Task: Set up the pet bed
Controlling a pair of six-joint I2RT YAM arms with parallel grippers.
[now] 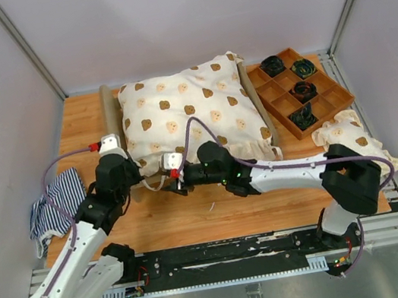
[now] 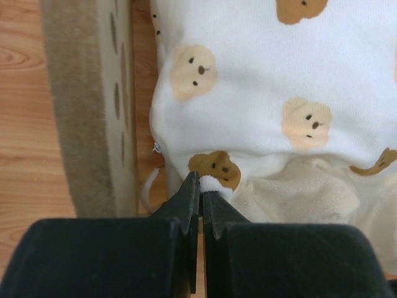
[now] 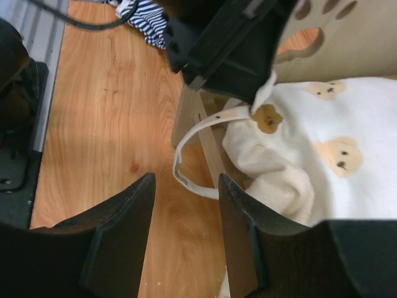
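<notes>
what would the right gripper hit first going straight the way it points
Probably the white strap loop just ahead of the open right gripper, then the pet bed leg; depth is unclear.

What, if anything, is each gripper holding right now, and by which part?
The left gripper, jaws shut, pinches the bear-print cover by its near-left corner hem. The right gripper is open and holds nothing.

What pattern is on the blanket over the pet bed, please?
The blanket has tan and brown bear faces on white; clearest in left wrist view.
</notes>
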